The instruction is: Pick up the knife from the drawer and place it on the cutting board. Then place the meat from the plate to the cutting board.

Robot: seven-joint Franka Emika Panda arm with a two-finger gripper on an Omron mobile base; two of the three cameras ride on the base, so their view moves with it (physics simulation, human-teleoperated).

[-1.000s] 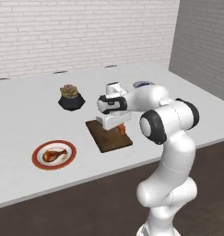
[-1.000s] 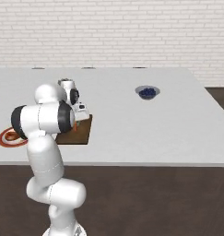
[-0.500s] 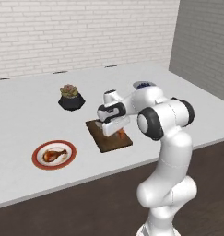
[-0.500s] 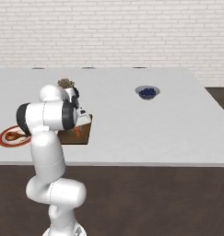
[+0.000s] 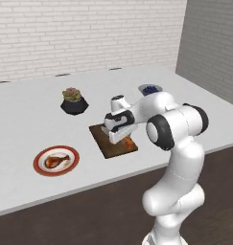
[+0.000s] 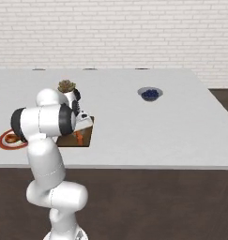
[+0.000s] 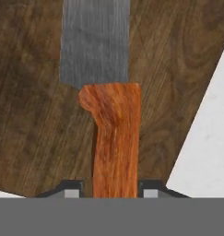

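My gripper (image 7: 111, 191) is slightly open around the orange handle of the knife (image 7: 115, 138), one finger pad on each side. Its grey blade points away from the hand, low over the dark brown cutting board (image 7: 35, 115). From the base, the gripper (image 5: 124, 138) hovers over the cutting board (image 5: 102, 138) near its right end, and the knife (image 5: 130, 142) peeks out below it. The knife (image 6: 79, 137) also shows on the cutting board (image 6: 87, 139). The meat (image 5: 57, 160) lies on the red-rimmed plate (image 5: 40, 166), left of the board. The drawer is out of view.
A potted plant (image 5: 73, 101) stands behind the board. A small bowl of dark berries (image 5: 149, 89) sits further right at the back. The counter's front edge runs just in front of the board and plate, and my own arm hides part of the plate (image 6: 3, 141).
The hand has come down and a little toward the counter's front, bringing the knife closer over the cutting board. Plate, meat, plant and bowl have stayed put.
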